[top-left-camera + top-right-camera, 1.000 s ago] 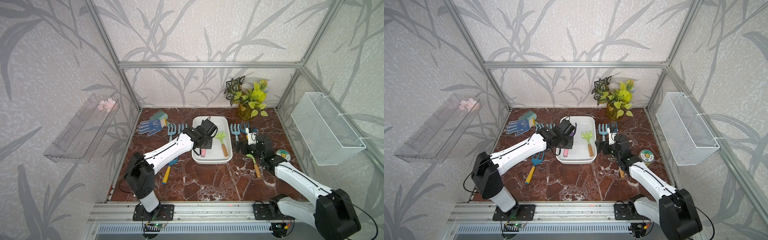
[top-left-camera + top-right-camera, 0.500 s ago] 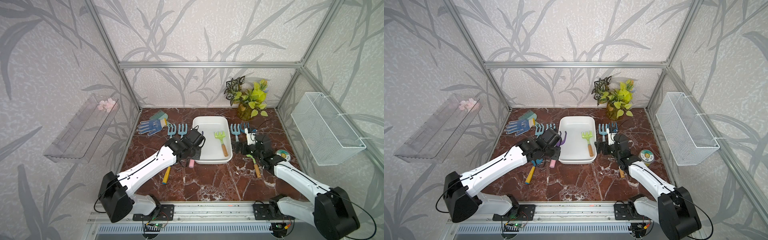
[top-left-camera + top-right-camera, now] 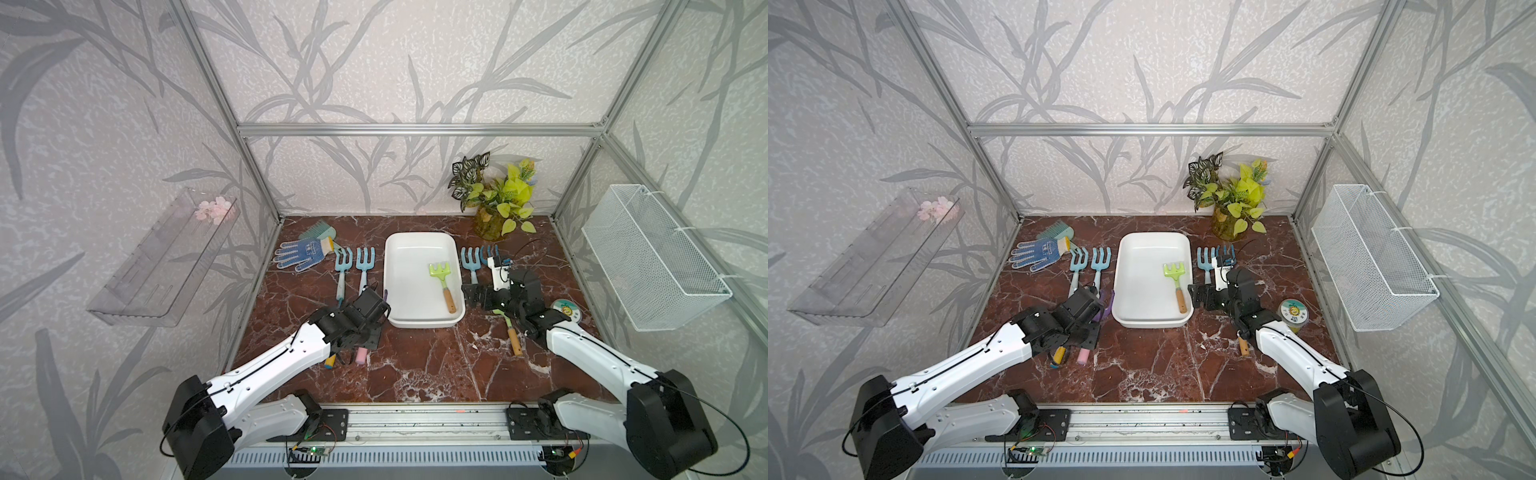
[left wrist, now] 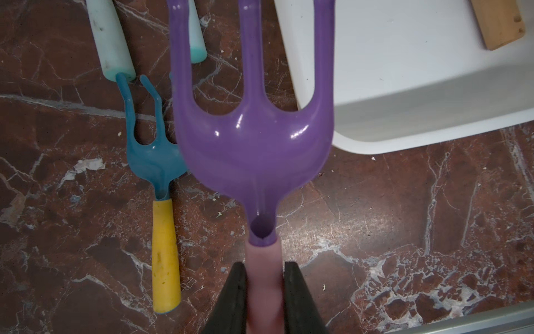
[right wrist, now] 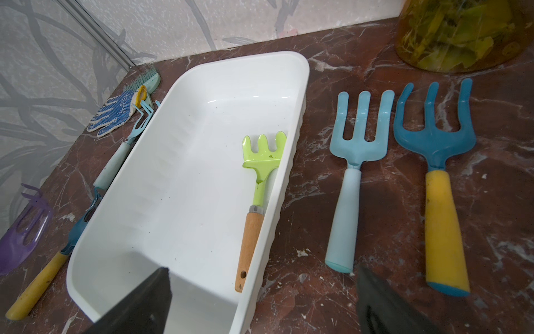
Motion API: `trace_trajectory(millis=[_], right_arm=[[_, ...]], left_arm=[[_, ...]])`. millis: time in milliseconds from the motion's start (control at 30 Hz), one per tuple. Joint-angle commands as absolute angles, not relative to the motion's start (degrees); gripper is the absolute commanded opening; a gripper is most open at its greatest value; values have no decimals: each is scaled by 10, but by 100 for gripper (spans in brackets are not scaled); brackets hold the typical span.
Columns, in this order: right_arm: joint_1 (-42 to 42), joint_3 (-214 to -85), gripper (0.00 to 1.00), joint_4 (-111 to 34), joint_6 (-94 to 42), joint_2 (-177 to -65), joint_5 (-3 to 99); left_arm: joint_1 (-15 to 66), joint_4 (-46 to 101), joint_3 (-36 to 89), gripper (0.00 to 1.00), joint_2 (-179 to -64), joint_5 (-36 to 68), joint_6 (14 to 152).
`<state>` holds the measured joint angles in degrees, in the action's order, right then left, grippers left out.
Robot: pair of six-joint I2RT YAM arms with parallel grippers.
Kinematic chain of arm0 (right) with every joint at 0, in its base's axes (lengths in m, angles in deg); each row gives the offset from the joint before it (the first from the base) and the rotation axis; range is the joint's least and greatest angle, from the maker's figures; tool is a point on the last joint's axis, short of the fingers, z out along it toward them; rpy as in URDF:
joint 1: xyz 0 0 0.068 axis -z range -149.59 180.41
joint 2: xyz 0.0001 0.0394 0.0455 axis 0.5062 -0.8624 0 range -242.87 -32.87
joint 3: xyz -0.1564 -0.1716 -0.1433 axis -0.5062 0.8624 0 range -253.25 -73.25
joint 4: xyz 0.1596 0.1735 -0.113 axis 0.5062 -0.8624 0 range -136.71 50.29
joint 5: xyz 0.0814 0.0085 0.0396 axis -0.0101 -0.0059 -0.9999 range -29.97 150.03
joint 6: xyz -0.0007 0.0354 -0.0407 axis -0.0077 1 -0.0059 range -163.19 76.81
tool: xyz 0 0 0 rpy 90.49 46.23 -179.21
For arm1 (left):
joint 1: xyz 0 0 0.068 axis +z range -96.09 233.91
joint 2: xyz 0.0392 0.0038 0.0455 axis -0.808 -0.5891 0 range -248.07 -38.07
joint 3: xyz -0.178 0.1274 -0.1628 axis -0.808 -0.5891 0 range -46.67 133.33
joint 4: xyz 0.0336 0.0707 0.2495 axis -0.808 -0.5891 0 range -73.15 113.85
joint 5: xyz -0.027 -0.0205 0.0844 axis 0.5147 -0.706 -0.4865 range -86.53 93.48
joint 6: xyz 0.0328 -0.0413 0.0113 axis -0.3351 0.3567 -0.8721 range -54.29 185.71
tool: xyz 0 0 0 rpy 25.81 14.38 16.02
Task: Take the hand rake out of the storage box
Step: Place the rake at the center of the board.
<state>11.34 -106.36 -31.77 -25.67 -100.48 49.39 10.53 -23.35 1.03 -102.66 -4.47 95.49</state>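
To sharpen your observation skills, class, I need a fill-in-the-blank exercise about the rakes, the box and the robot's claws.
1. The left claw grips the purple rake by its ___ handle.
2. The wooden-handled rake inside the storage box has a ___ head.
3. The right claw stands ___.

Missing words: pink; green; open.

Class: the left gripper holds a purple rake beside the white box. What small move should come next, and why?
Probably lower it to the bare marble table and release: the left gripper is shut on the pink handle of the purple rake, which hangs beside the storage box, not inside.
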Motion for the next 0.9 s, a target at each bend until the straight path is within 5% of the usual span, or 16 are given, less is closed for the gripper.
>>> trace_trajectory(millis=[0,867], right_arm=[[116,-1085,99,-307,-261,-1011,487],[117,-1088,99,-308,-261,-1016,485]], left_arm=[[111,-200,-7,6,-1025,-50,959],[200,-129,-51,6,-1153,36,957]])
